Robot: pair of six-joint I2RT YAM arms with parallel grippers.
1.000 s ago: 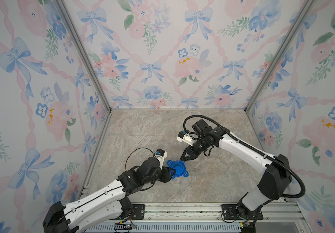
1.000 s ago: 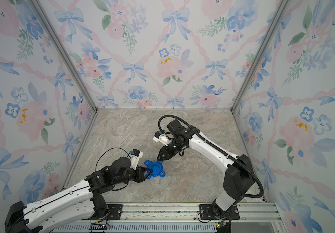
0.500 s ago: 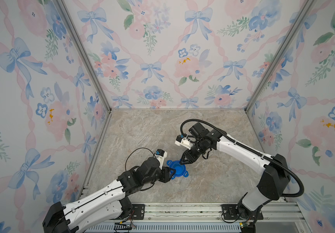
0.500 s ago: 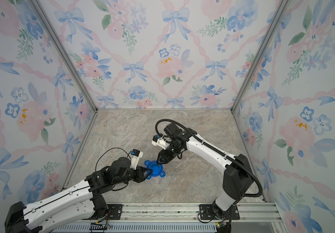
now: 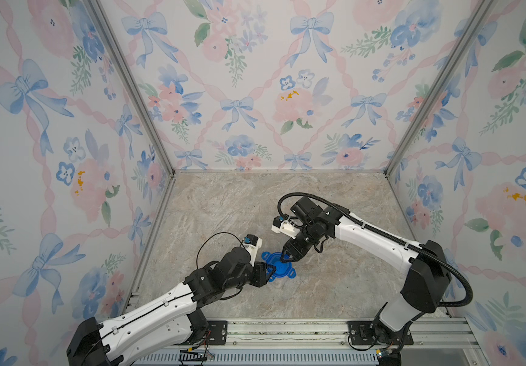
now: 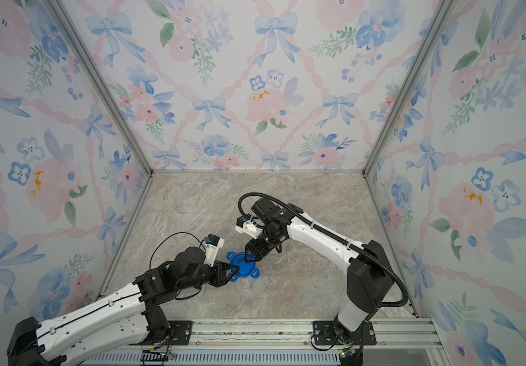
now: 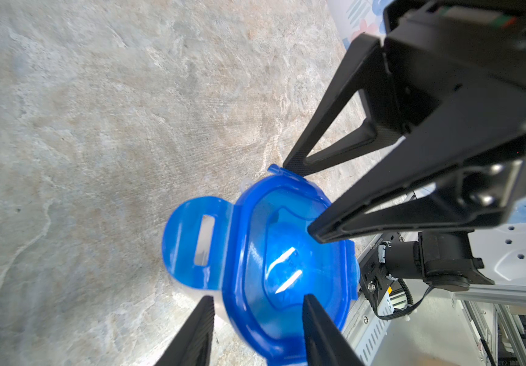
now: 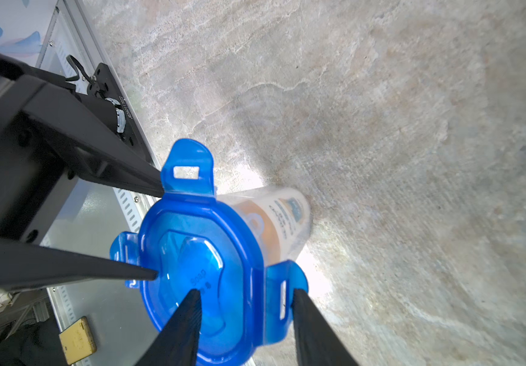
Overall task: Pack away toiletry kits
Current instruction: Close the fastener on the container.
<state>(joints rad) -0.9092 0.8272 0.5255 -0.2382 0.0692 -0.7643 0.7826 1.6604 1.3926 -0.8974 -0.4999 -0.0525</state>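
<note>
A translucent cup (image 8: pixel 301 236) stands on the stone-look floor with a blue lid (image 5: pixel 280 270) (image 6: pixel 244 271) (image 7: pixel 287 253) (image 8: pixel 192 253) on top. Through the cup's wall the toiletry kits show only as a white tube with orange and blue print (image 8: pixel 282 218). My left gripper (image 5: pixel 272 272) (image 6: pixel 234 272) (image 7: pixel 258 317) is open, its fingers straddling the lid's near-left rim. My right gripper (image 5: pixel 287 258) (image 6: pixel 248 258) (image 8: pixel 244 293) is open too, one finger over the lid's top and one outside a raised clip tab (image 8: pixel 284 301). Nothing is clamped.
Another clip tab (image 8: pixel 188 172) sticks up beside my left gripper's finger. The metal base rail (image 5: pixel 287 329) runs along the front edge with a stretch of floor between it and the cup. Flowered walls close in the back and both sides.
My right gripper has come down and toward the lid, and its jaws have spread wider. My left gripper has stayed at the lid's rim, barely changed.
</note>
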